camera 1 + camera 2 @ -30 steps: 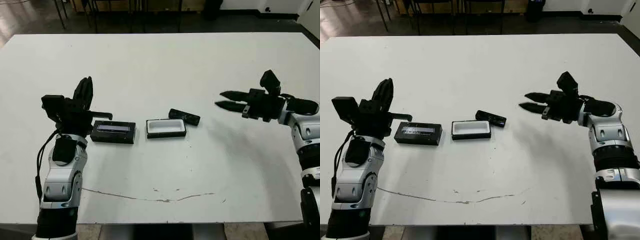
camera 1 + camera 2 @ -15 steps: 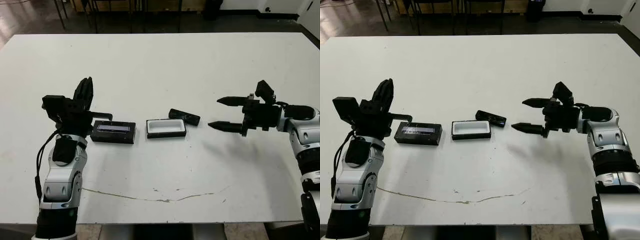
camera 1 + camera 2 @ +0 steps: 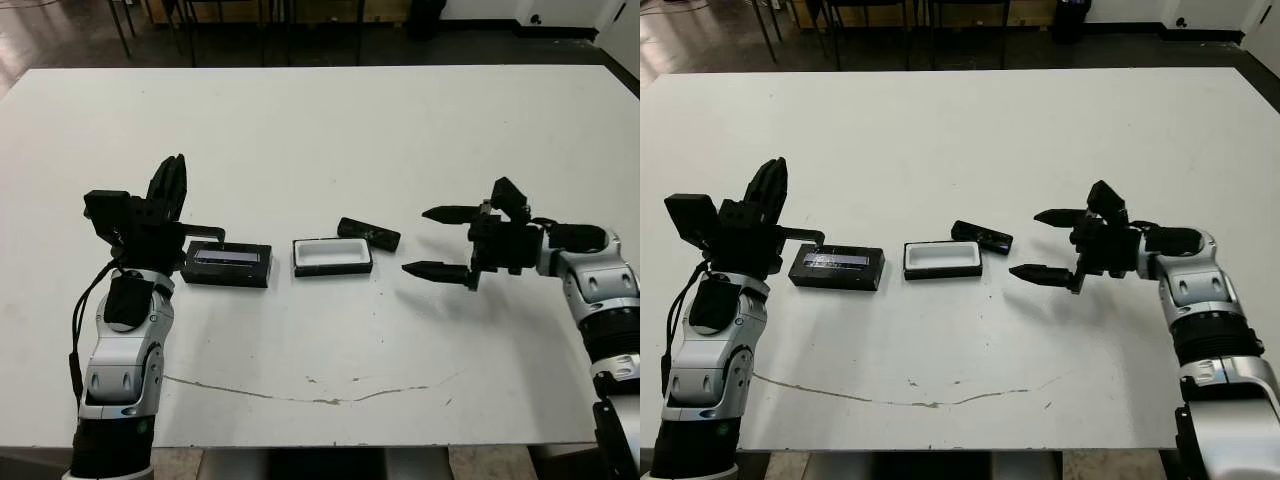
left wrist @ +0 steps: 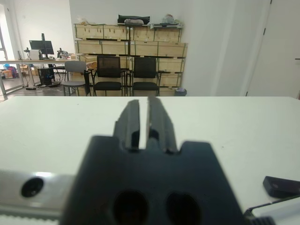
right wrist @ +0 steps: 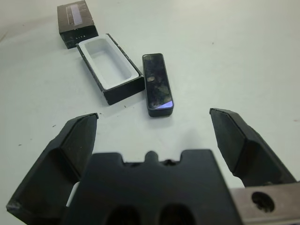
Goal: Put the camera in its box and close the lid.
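On the white table, the camera could be knocked aside by the wide-spread right gripper.

We see bare table between the right gripper and the camera. The box crowds the camera at its seven o'clock.

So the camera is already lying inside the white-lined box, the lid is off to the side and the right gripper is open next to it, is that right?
Not quite. The camera is not in the box; it lies on the table beside it, and the white lining is bare, as the right wrist view shows. The rest holds: the lid lies off to the side and the right gripper is open near the camera.
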`<action>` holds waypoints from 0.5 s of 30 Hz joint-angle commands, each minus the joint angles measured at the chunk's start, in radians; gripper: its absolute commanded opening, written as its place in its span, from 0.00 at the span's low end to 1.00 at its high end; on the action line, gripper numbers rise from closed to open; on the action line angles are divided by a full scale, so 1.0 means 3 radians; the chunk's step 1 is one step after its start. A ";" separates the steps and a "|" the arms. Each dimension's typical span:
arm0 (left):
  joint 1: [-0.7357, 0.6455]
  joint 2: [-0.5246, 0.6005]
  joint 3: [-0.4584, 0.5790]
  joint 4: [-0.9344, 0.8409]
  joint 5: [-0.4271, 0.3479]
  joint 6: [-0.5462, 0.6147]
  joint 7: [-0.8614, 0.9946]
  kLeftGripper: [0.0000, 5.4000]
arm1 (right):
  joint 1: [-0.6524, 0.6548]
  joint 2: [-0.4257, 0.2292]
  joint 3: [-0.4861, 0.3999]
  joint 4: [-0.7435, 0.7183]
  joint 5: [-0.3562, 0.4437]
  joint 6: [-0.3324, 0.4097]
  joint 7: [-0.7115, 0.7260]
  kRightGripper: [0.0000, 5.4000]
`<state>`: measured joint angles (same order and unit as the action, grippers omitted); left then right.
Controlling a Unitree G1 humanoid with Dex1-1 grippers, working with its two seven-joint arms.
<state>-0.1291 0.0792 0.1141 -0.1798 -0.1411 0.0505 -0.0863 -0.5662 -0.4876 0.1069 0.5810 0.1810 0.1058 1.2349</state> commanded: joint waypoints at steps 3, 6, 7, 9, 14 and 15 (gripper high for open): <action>0.0056 0.0024 0.0007 0.0026 0.0000 0.0050 -0.0004 0.00 | 0.0073 0.0058 0.0063 -0.0010 -0.0021 0.0064 -0.0016 1.00; 0.0059 0.0016 0.0006 0.0014 -0.0007 0.0071 0.0007 0.00 | 0.0071 0.0106 0.0066 0.0046 -0.0031 0.0029 -0.0051 1.00; 0.0060 0.0014 0.0006 0.0011 -0.0004 0.0076 0.0013 0.00 | 0.0076 0.0116 0.0072 0.0042 -0.0042 0.0017 -0.0071 1.00; 0.0061 0.0012 0.0008 0.0014 -0.0006 0.0073 0.0013 0.00 | 0.0078 0.0134 0.0081 0.0042 -0.0056 0.0008 -0.0105 1.00; 0.0062 0.0037 0.0016 0.0037 0.0003 0.0035 -0.0012 0.00 | 0.0057 0.0168 0.0098 0.0137 -0.0114 -0.0072 -0.0199 1.00; 0.0060 0.0039 0.0020 0.0035 0.0001 0.0042 -0.0011 0.00 | 0.0048 0.0172 0.0099 0.0155 -0.0131 -0.0064 -0.0230 1.00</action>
<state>-0.1257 0.0786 0.1145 -0.1807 -0.1435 0.0547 -0.0873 -0.5654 -0.4380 0.1321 0.6076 0.1582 0.0903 1.1810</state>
